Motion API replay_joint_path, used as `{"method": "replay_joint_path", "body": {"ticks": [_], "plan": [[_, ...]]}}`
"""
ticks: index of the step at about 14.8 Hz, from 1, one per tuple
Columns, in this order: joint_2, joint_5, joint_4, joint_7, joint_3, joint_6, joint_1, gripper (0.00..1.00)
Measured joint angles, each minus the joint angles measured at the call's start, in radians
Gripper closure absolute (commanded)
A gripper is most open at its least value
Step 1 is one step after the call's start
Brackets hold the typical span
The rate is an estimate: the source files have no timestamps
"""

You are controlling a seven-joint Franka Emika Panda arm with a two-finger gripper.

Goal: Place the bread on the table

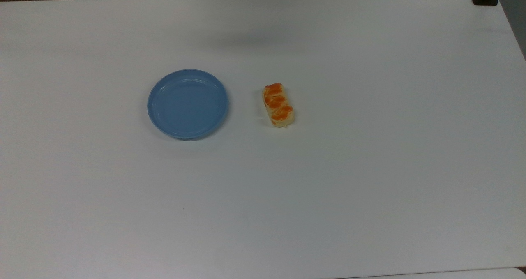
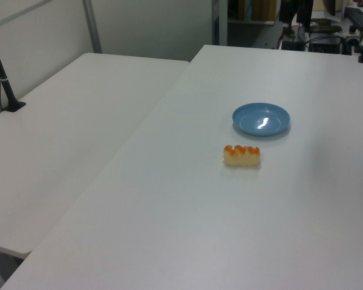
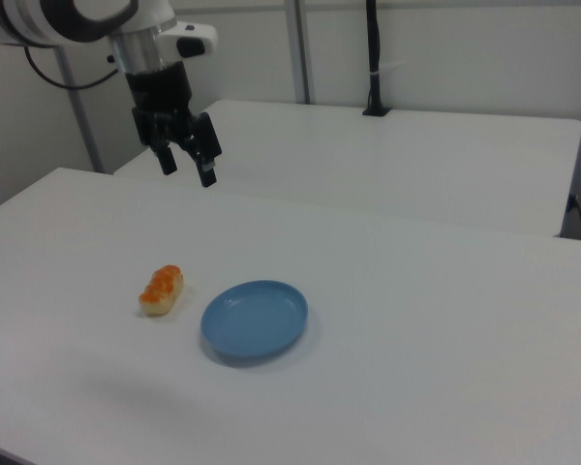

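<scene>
The bread, a small pale roll with orange-brown glazed patches, lies flat on the white table, just to the right of the blue plate in the top view. It also appears as the bread in the left view and the bread in the right view. In the right view my gripper hangs high above the table, well clear of the bread, open with nothing between its fingers.
An empty round blue plate sits on the table beside the bread, plate, plate. A second white table adjoins this one. A black post stands on the far table.
</scene>
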Motion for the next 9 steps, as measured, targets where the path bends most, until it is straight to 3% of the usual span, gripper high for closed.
{"method": "replay_joint_path", "body": {"ticks": [9], "plan": [[0.003,-0.001,0.036,-0.071,-0.053,0.044,0.006,0.00]]}}
